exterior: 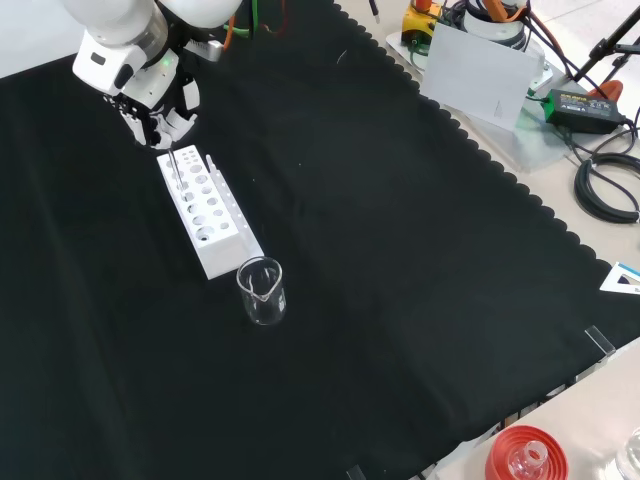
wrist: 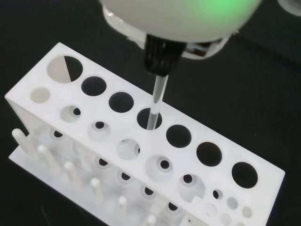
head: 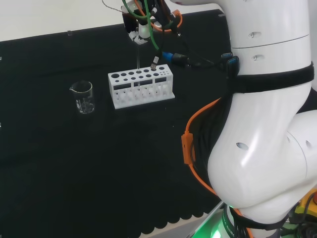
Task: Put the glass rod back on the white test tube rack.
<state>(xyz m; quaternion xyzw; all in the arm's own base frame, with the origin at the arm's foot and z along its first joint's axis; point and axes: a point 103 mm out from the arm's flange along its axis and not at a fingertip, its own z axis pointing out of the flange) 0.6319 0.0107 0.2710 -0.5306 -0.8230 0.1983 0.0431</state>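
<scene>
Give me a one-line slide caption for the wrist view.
Black-and-white robot hand lowers a clear glass rod into a hole of the white plastic test tube rack.

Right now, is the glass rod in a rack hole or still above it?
In. The wrist view shows the glass rod, held by the hand, with its lower end inside a large top-row hole of the white test tube rack.

Lab bench: rack (head: 141,88), beaker (head: 82,96)

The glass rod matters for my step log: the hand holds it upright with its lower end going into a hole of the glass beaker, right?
Not the beaker. The wrist view shows the hand holding the glass rod upright, its lower end going into a hole of the white test tube rack. The glass beaker stands apart.
</scene>
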